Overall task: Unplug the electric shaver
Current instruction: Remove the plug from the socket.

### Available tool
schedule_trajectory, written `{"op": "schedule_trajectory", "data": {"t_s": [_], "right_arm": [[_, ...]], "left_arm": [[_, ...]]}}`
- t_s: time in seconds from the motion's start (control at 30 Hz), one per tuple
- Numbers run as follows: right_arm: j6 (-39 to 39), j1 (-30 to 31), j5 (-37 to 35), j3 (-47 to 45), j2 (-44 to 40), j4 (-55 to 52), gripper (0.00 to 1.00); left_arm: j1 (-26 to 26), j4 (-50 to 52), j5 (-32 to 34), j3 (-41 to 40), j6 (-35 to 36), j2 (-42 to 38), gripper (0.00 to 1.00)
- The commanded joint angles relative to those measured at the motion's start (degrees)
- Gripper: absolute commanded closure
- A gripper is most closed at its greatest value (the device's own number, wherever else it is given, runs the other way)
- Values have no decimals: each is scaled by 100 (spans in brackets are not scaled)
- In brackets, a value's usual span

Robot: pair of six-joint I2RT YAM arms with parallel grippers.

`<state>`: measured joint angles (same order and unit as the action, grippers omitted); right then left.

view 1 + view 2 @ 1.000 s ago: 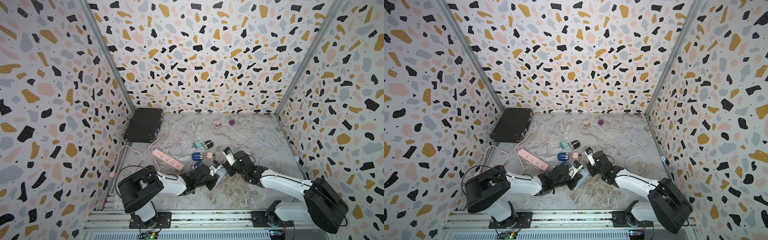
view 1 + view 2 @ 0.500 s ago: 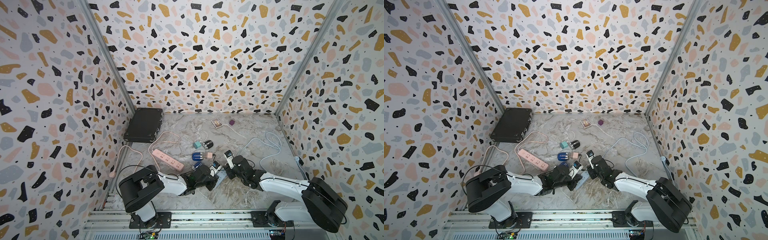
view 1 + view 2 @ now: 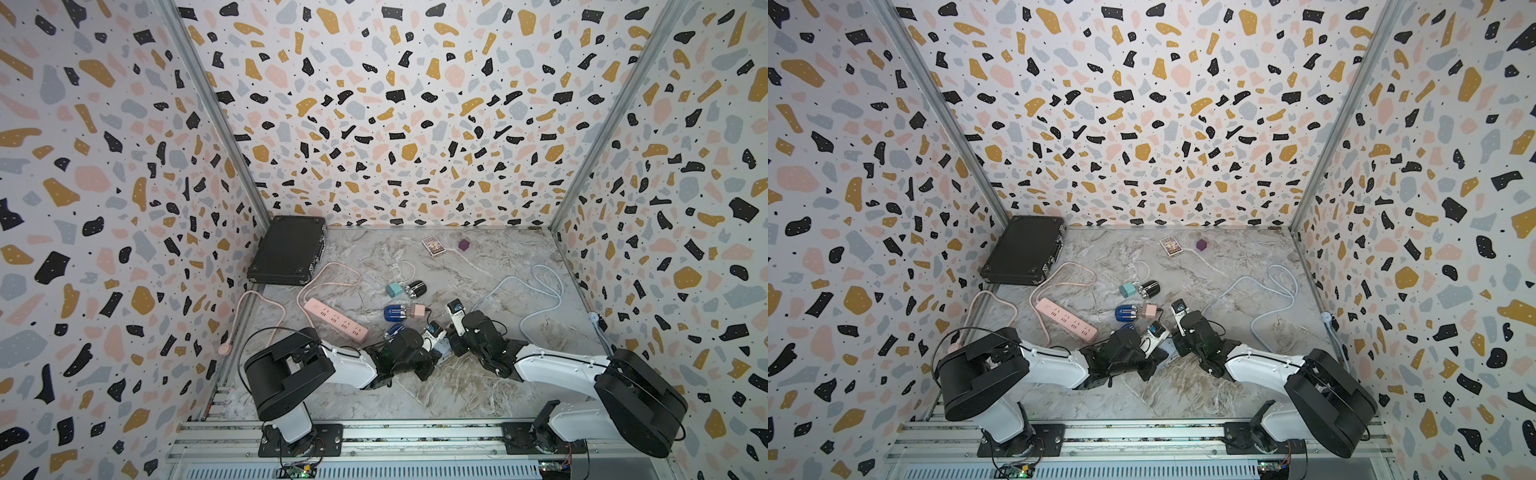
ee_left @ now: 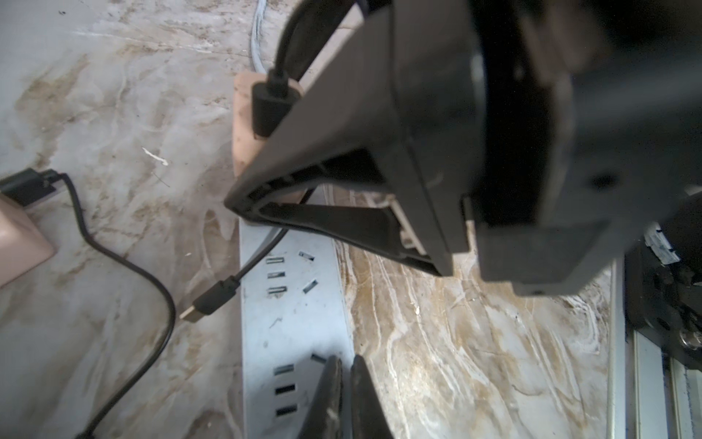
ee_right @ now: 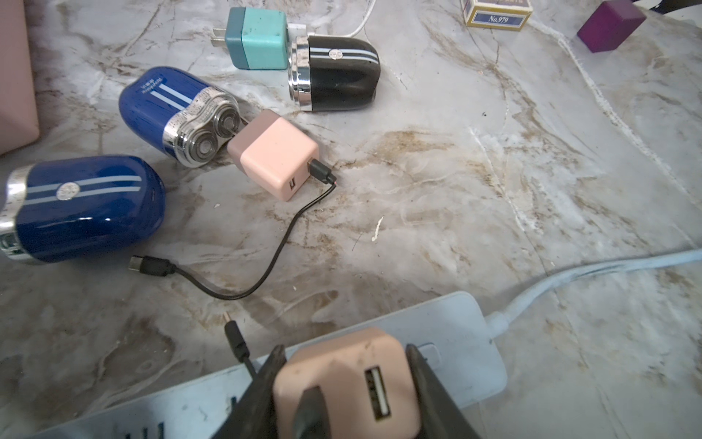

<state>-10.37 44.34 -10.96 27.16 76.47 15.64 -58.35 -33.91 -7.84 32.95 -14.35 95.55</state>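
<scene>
A pink adapter [image 5: 342,384], a rounded matte plastic cube with a USB slot, stands on the pale, scuffed power strip [image 5: 448,330] at the near middle of the counter [image 5: 494,171]. It appears to be plugged in. The right fingers [image 5: 427,384], black wedges, clamp its two sides. The left fingers [image 4: 328,399] are pressed together over the strip's flat top, seemingly pinning it. Over the last second the right forearm has sunk slightly and the left arm has shifted slightly to the right. The grip looks set and the pull is yet to come. The adapter's thin black cable [image 5: 237,344] ends loose. Just beyond lies a glossy blue shaver [image 5: 87,205], bullet-shaped with a chrome band, on veined marble.
</scene>
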Motion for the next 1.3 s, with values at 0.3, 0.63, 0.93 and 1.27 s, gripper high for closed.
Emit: {"op": "schedule_trajectory", "data": {"t_s": [0.3, 0.63, 0.93, 1.27], "right_arm": [[-218, 31, 92, -169, -230, 73, 100], [-135, 31, 122, 61, -469, -140, 100], [37, 31, -34, 285, -1105, -608, 100], [-6, 26, -123, 239, -908, -815, 100]], "left_arm": [[122, 84, 82, -79, -469, 225, 100], [122, 25, -149, -43, -615, 463, 100], [104, 171, -106, -1, -662, 604, 100], [98, 243, 142, -78, -652, 488, 100]]}}
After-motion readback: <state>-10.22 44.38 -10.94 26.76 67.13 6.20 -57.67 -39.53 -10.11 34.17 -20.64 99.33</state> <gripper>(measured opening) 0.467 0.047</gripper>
